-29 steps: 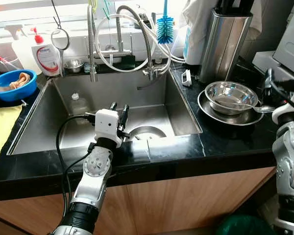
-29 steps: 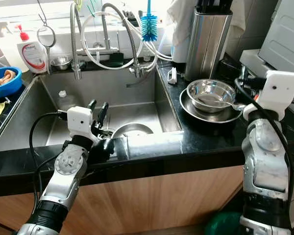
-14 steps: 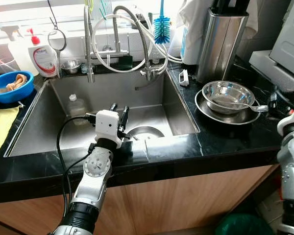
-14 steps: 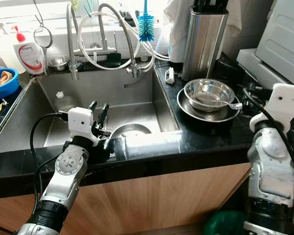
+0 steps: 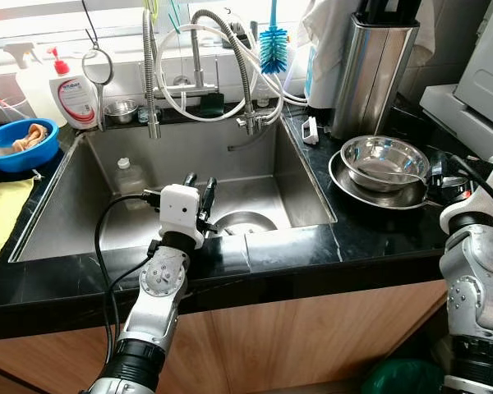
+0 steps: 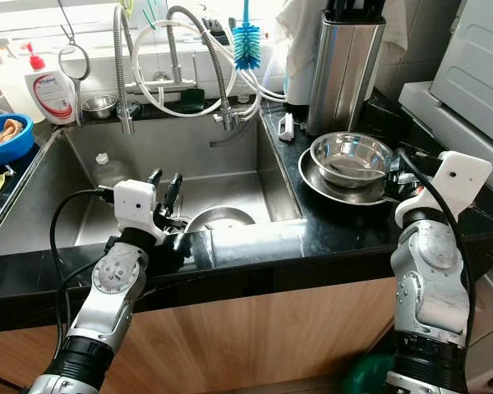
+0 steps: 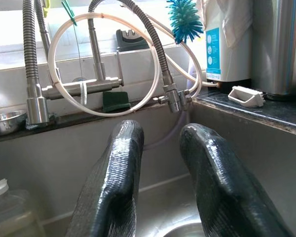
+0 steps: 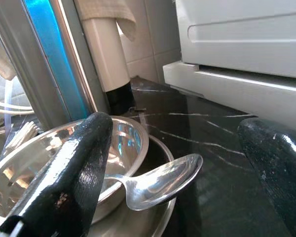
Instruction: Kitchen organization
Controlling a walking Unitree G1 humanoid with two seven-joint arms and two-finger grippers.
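A steel bowl (image 5: 384,158) rests on a steel plate (image 5: 370,190) on the black counter right of the sink. A spoon (image 8: 160,180) lies in the bowl, its scoop end sticking out over the rim. My right gripper (image 8: 182,143) is open at the plate's right edge, one finger on each side of the spoon's scoop end and not touching it. My left gripper (image 5: 199,182) hovers over the front of the sink (image 5: 107,222), near the drain (image 5: 245,222). It is open, with nothing between its fingers (image 7: 119,168).
A small bottle (image 5: 130,172) stands in the sink. Behind it are coiled tap hoses (image 5: 152,74), a blue brush (image 5: 275,45) and a soap bottle (image 5: 76,94). A steel knife block (image 5: 374,66) stands behind the bowl, a white appliance (image 5: 476,90) at the right. A blue bowl (image 5: 16,144) and yellow cloth (image 5: 0,213) lie left.
My right arm has moved down and turned at the plate's edge, so its fingers now flank the spoon's end. The left arm has held still. The camera shifted slightly.
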